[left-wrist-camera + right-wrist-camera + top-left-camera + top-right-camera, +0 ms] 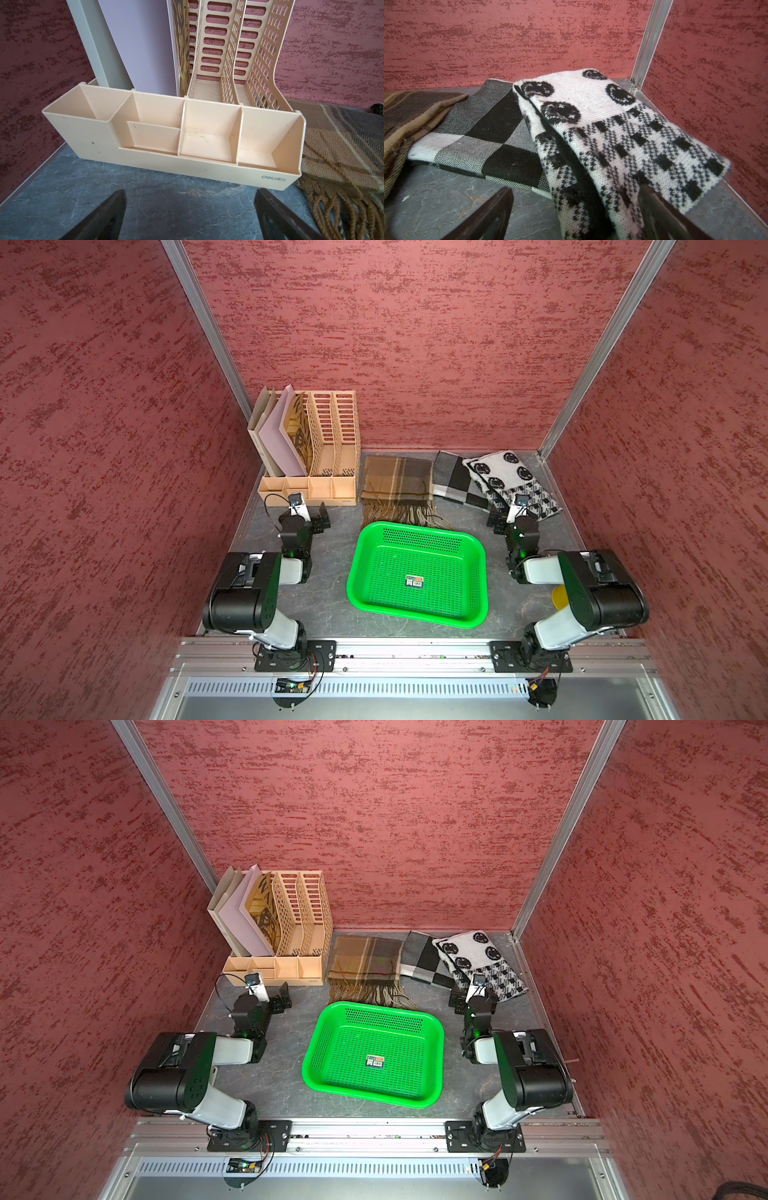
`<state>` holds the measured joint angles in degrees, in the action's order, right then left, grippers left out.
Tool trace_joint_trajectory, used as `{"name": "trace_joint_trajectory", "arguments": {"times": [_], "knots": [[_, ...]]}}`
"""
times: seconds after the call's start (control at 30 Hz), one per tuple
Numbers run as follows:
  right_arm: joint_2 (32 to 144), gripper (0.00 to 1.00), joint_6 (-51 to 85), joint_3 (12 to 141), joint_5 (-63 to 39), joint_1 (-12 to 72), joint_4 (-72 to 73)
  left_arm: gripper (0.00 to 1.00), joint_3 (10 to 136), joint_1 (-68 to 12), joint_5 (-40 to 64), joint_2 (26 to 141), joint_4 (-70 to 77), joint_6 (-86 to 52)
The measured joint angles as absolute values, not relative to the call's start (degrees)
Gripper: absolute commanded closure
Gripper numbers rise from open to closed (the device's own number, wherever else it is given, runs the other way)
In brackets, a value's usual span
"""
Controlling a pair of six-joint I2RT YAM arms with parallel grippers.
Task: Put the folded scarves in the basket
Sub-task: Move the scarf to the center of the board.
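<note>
Room to move is tightest at the back: you have red walls on three sides, and the tan file organizer (pixel 309 448) fills the far left corner, standing just ahead of your left gripper (pixel 190 216). That gripper's jaws are spread wide over bare grey tabletop (pixel 324 605), holding nothing, with the organizer's front tray close in front of them.

Along the back wall you see three folded scarves in a row. The brown plaid scarf (pixel 397 481) lies just beside the organizer, its fringe reaching to the far rim of the green basket (pixel 478 572). The grey checked scarf (pixel 455 483) lies next, and the white scarf with black smiley faces (pixel 511 479) overlaps its edge and runs toward the right wall.

Your right gripper (pixel 575 214) is also wide open and grips nothing; in the right wrist view the near end of the white scarf lies between its fingers, though you cannot tell whether they touch it.

The basket sits empty in the middle of the table, between both arms, with open tabletop on each side of it.
</note>
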<state>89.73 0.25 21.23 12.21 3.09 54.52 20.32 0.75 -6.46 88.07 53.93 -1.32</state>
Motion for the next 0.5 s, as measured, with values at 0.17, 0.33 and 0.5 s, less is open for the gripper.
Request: {"name": "trace_joint_trajectory", "arguments": {"times": [0.17,0.33,0.5], "knots": [[89.7,0.01,0.3,21.2,12.2,3.1,54.5,0.00,20.3,0.8,-6.5,88.1,53.9,-1.3],[89.0,0.01,0.2,20.9,12.2,3.1,54.5,0.00,18.6,0.4,-7.0,87.2,55.2,-1.3],[75.2,0.02,-2.8,18.5,16.9,9.2,48.7,0.00,14.8,-6.2,-12.7,74.4,51.3,1.7]]}}
